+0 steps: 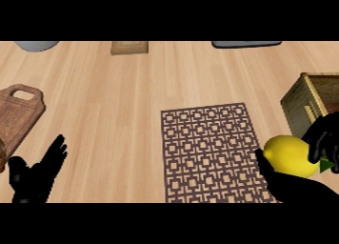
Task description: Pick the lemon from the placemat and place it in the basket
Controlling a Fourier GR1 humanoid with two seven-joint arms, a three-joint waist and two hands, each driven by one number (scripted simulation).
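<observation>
We are holding the lemon [290, 156] in our right hand [325, 138], fingers curled round it, just off the placemat's [209, 152] right edge. The basket [320, 112] is lying close ahead to the right, its near wall between. Our left hand [35, 176] is resting open beside the cutting board [14, 114].

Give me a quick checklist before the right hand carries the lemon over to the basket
1. Yellow lemon held: ok, the right hand has fingers and thumb curled round it.
2. Lemon off the brown patterned placemat: ok, it sits just past the mat's right edge.
3. Wooden basket nearby: ok, right behind the hand.
4. Basket interior free: cannot tell, mostly out of view.
5. Left hand out of the way: ok, open, resting at lower left.
6. Wooden cutting board clear of the path: ok, far left.
</observation>
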